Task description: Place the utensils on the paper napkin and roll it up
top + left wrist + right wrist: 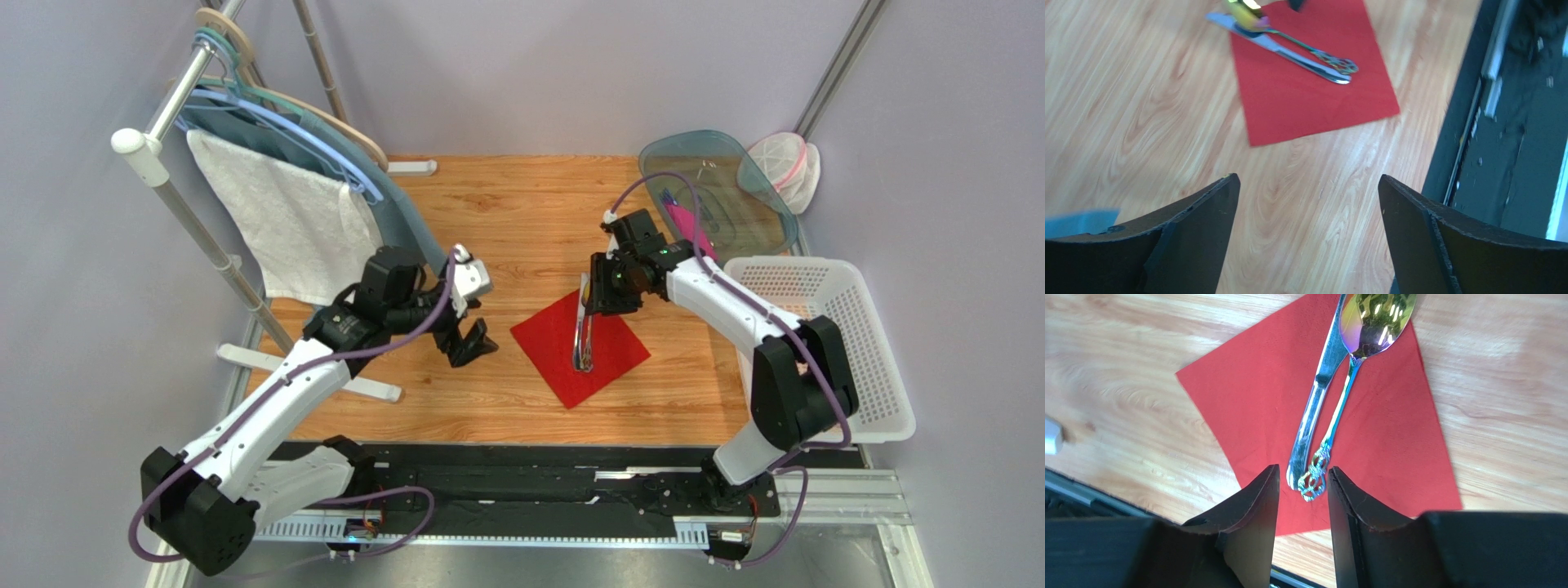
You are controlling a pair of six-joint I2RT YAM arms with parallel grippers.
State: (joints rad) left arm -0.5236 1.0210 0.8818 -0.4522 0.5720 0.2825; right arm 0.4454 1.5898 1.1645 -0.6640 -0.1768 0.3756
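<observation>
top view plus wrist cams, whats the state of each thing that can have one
paper napkin: flat, unrolled, on the table
knife: lying on the napkin, blade tip past its edge
spoon: lying on the napkin, against the knife
left end effector: open, empty, above bare table
right end effector: partly open over the handle ends, gripping nothing
white towel: hanging on the rack

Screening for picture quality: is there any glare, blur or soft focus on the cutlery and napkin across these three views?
Top external: even light and sharp, the utensils read clearly on the red napkin, with only faint shadows. Left wrist: slightly soft throughout, with bright yellow glare on the spoon bowl at the top edge. Right wrist: crisp, the spoon bowl throws rainbow-gold reflections, the napkin is evenly lit.
</observation>
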